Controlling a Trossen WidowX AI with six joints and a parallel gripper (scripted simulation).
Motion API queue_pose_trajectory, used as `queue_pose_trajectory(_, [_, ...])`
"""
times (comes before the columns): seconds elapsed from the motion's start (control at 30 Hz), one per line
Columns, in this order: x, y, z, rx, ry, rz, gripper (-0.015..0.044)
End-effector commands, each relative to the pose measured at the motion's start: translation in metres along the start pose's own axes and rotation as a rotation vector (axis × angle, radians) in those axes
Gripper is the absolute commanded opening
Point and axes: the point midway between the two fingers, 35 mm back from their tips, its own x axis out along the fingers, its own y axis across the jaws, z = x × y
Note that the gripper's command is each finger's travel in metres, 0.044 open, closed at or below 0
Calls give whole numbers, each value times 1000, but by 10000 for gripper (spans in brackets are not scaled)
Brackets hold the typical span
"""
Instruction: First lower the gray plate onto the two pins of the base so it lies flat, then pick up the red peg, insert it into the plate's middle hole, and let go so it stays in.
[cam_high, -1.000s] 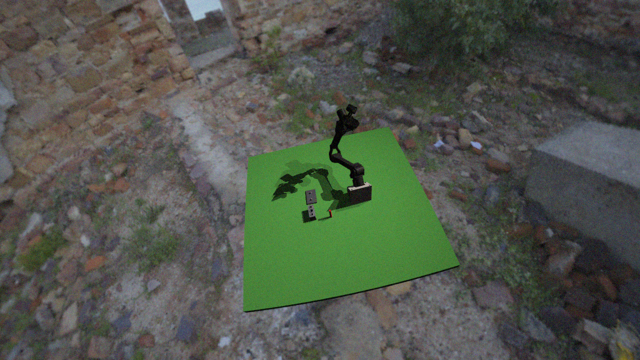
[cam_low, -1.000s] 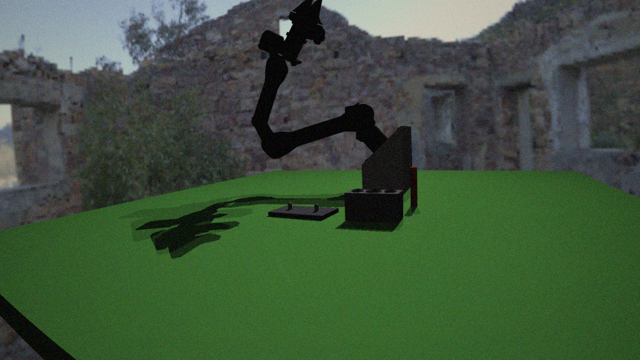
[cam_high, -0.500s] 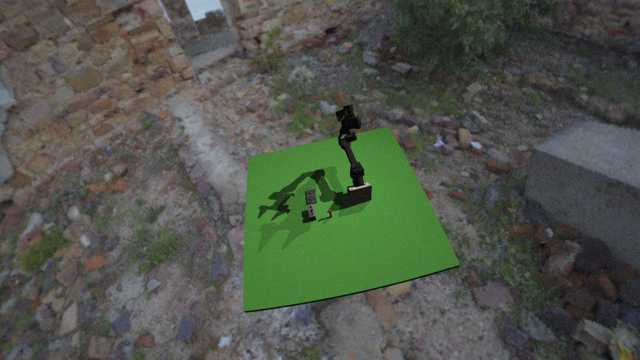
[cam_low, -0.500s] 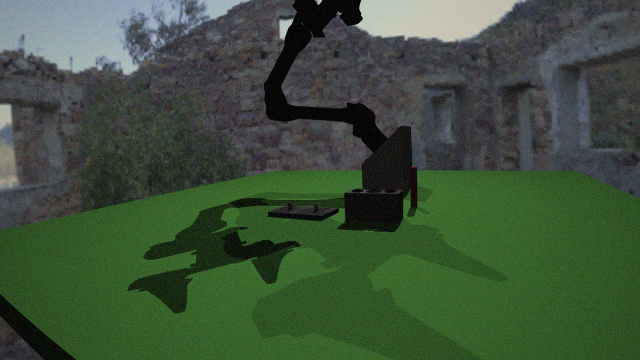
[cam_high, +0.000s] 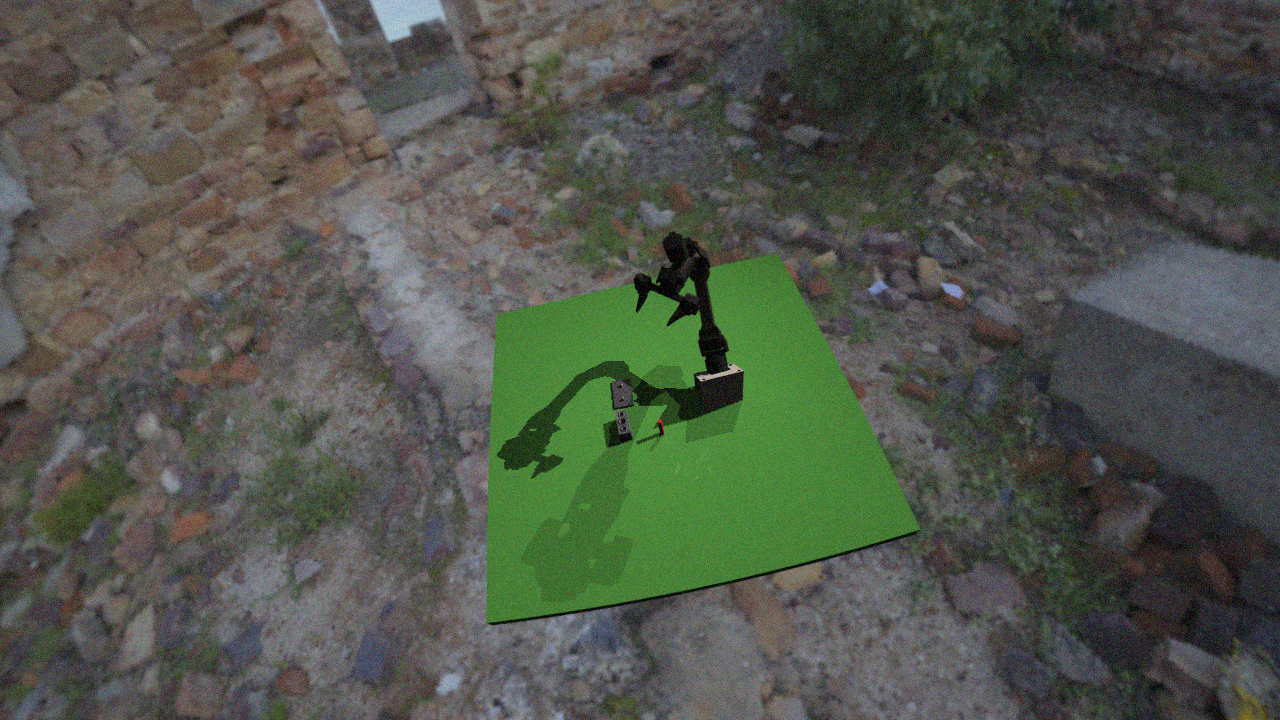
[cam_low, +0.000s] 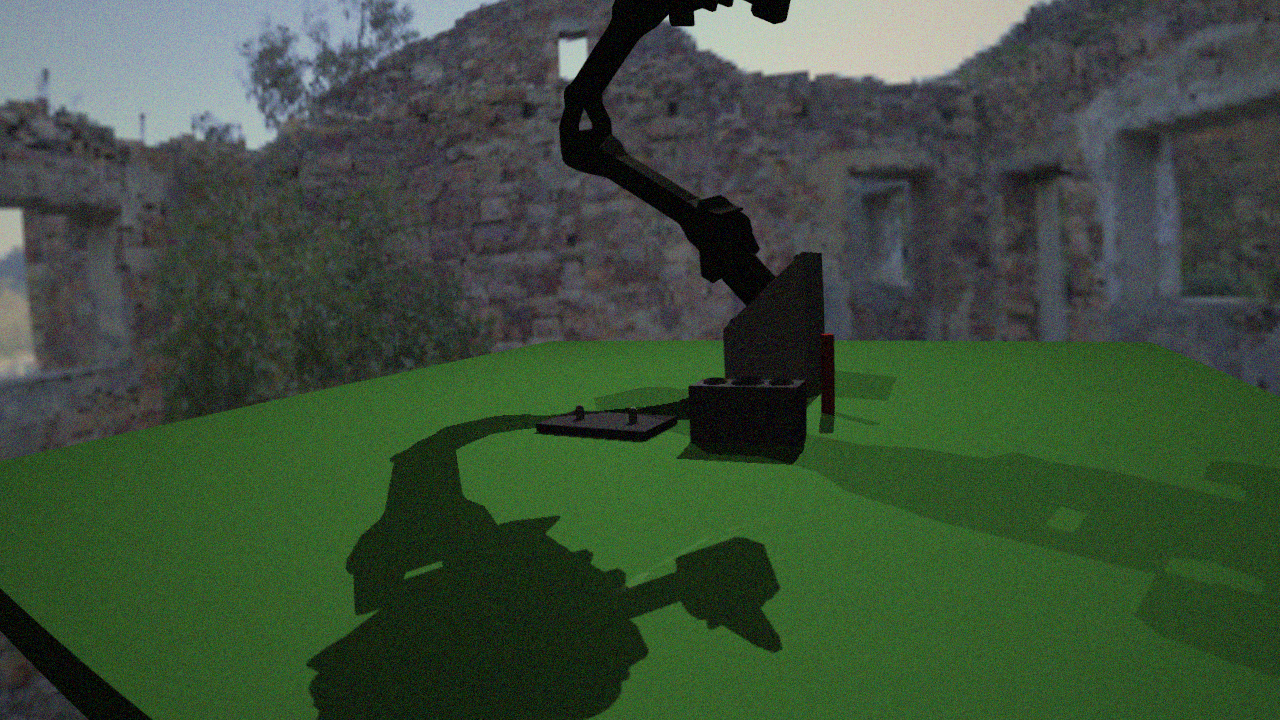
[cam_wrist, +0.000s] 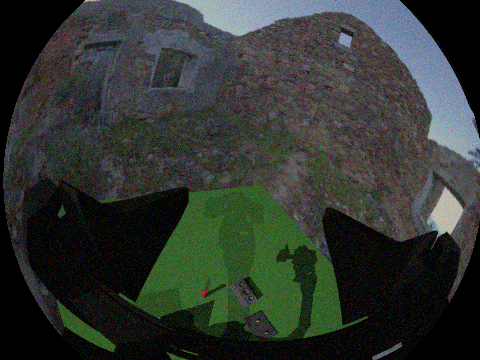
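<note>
The gray plate (cam_high: 624, 437) (cam_low: 747, 420) (cam_wrist: 239, 291) is a thick block with three holes in its top, resting on the green surface. The base (cam_high: 625, 393) (cam_low: 604, 425) (cam_wrist: 255, 325) lies flat beside it, a thin slab with two short pins pointing up and nothing on them. The red peg (cam_high: 661, 428) (cam_low: 827, 376) (cam_wrist: 205, 293) stands upright on the other side of the plate. My gripper (cam_high: 653, 316) (cam_wrist: 258, 206) is open and empty, high above the surface and away from all three. In the exterior view its fingers are cut off by the top edge.
The arm's mount (cam_high: 718, 387) (cam_low: 771, 349) stands on the green surface (cam_high: 760, 492) (cam_low: 196, 501) (cam_wrist: 200, 245) near the peg and the plate. Dark arm shadows fall across the surface. Its edges border rubble, with stone walls beyond.
</note>
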Motion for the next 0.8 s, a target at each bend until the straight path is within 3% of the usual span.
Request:
queue_pose_trajectory(0.0, [58, -21, -41, 426, 260, -87, 440])
queue_pose_trajectory(0.4, [141, -54, -139, 1270, 617, -492, 440])
queue_pose_trajectory(0.77, [184, -66, -242, 1872, 785, -1097, 440])
